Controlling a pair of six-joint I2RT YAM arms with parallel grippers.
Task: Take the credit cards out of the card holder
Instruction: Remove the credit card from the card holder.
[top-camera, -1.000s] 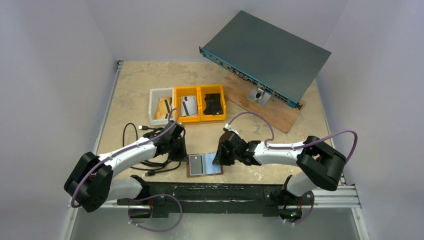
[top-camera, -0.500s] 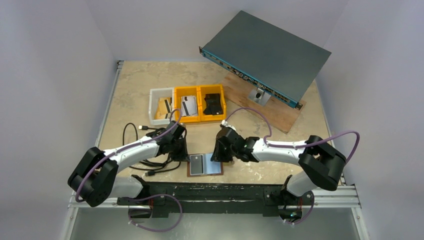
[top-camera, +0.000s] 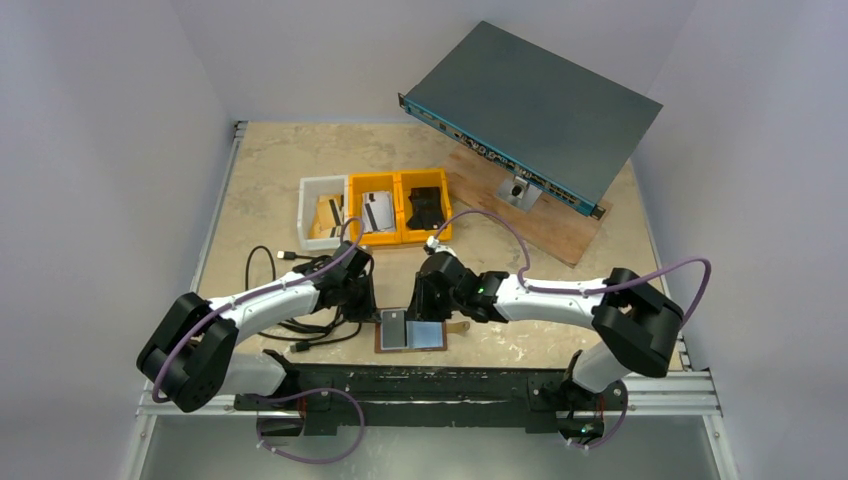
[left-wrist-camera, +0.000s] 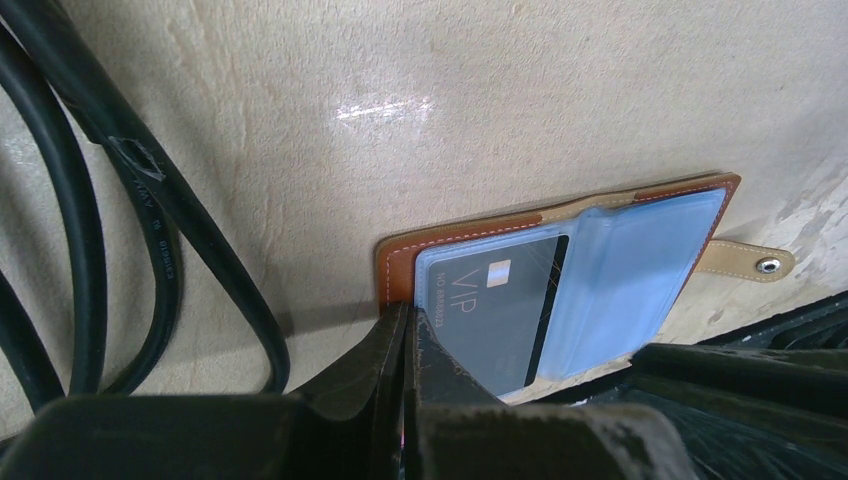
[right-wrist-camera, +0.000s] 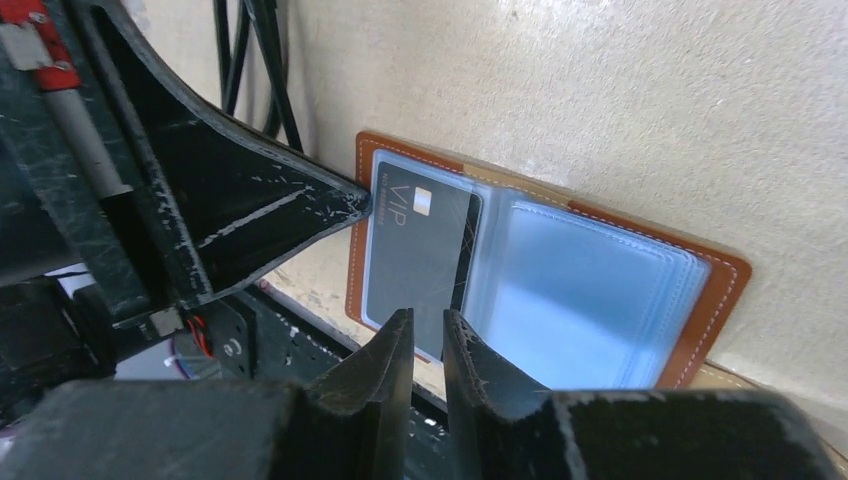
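Jaws together, left gripper (left-wrist-camera: 405, 325) touches the card holder (left-wrist-camera: 640, 270) edge; right gripper (right-wrist-camera: 428, 320), jaws barely apart, empty, hovers near its grey card (right-wrist-camera: 415, 250).

1. Your left gripper (left-wrist-camera: 405, 330) covers the near left corner of the card holder (left-wrist-camera: 640, 260) and the lower end of the grey VIP card (left-wrist-camera: 500, 310).
2. The print under "VIP" is too small to read.
3. The right gripper (right-wrist-camera: 428, 330) hides the card holder's near edge from its own camera.
4. From above, you can't make out either pair of jaws.
5. The black cables (left-wrist-camera: 160, 240) run off the left wrist picture's edge.
6. The credit cards (top-camera: 376, 212) in the yellow bin (top-camera: 375, 177) are too small to read.
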